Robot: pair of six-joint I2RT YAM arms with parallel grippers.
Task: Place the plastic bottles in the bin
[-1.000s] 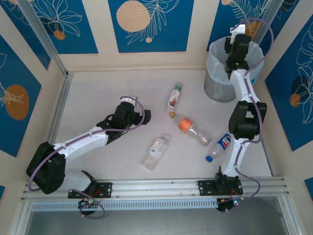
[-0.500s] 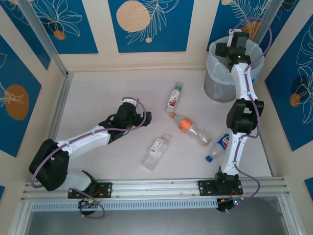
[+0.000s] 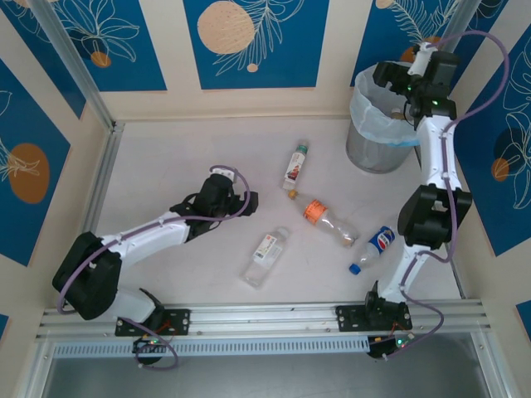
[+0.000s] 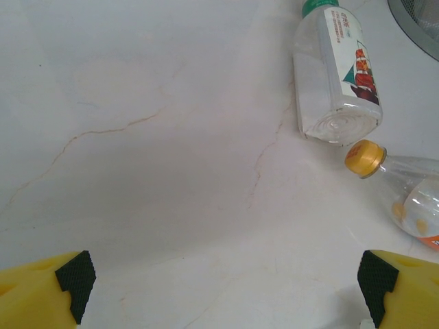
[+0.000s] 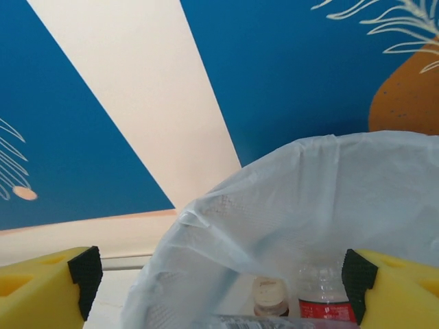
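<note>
Nearest the arms, a bottle with a white label (image 3: pixel 267 255) lies flat on the counter (image 3: pixel 166 166) at 6 o'clock. A bottle with a blue label (image 3: pixel 373 247) lies at 4 o'clock. Both are out on the counter and need picking up. A bit farther off, at 9 o'clock, the left jaws sit low over the counter. They are wide open with nothing between them. I think they are low and open so they can slide up to a bottle. Seen from the left wrist, the green-capped bottle (image 4: pixel 336 68) lies ahead at 1 o'clock. The orange-capped bottle (image 4: pixel 411 199) lies at 3 o'clock, its cap almost touching the other one's bottom. Both are well apart from the jaws. Farthest off, at 1 o'clock, the bin (image 3: pixel 369 148) stands in the corner. The right jaws hang above its rim, wide open and empty; up there is a good spot to let a bottle fall in. Down inside the bag (image 5: pixel 226 205) lie a red-label bottle (image 5: pixel 321 303) and a brown-capped bottle (image 5: pixel 267 293).
</note>
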